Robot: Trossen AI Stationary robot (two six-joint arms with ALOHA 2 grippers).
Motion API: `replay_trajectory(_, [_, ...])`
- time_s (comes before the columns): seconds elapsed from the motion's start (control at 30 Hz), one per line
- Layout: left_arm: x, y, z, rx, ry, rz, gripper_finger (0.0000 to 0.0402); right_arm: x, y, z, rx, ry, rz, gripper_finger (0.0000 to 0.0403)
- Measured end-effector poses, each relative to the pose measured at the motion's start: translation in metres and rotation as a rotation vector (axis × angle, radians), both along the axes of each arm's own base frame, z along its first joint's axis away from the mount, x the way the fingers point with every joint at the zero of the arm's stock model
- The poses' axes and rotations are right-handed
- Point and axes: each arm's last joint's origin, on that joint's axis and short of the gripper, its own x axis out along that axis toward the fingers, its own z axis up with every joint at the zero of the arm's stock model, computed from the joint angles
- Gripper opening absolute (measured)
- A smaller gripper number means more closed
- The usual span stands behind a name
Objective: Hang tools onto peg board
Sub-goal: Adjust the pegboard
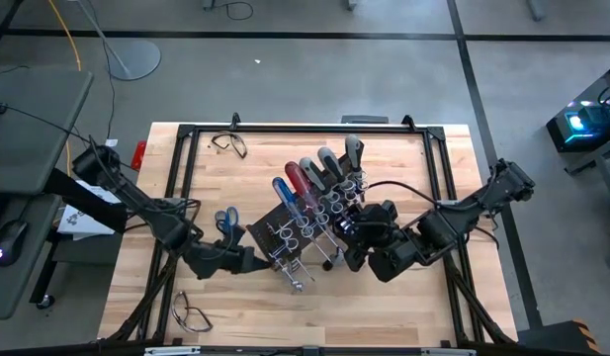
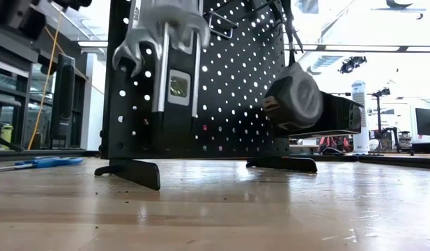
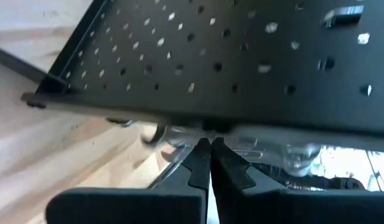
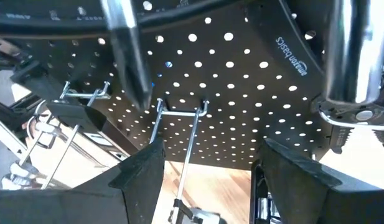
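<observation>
A black peg board (image 1: pixel 309 222) dotted with holes stands upright near the middle of a wooden table (image 1: pixel 403 307), and everything here is placed relative to it. Along the board's top edge a row of screwdrivers (image 1: pixel 314 183) sits in silver rings, with blue, red and grey or black handles pointing away from the board. At the board's near lower corner, silver wrenches (image 2: pixel 162 42) hang from hooks against its face. The left gripper (image 3: pixel 210 163) presses close to the board's left end, its two dark fingers clenched together with nothing visibly between them. The right gripper (image 4: pixel 207 171) hovers just beside the board's right side, facing its holes and a thin metal hook (image 4: pixel 182 112), fingers spread wide and empty. Blue-handled scissors (image 1: pixel 226 222) lie flat on the table just left of the board. Clear safety glasses (image 1: pixel 191 314) rest well below and left of the board; a second pair (image 1: pixel 230 144), probably the same kind, lies beyond its upper left.
</observation>
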Motion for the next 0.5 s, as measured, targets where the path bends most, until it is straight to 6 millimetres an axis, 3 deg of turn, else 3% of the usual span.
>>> replay_trajectory(0.27, [0.011,0.017,0.0,0.051,0.007,0.035,0.0,-0.001,0.0,-0.001,0.007,0.014,0.009,0.0252])
replay_trajectory(0.5, [0.025,0.045,0.0,0.129,0.011,0.128,0.0,-0.001,0.0,-0.001,0.007,0.015,0.01,0.0252])
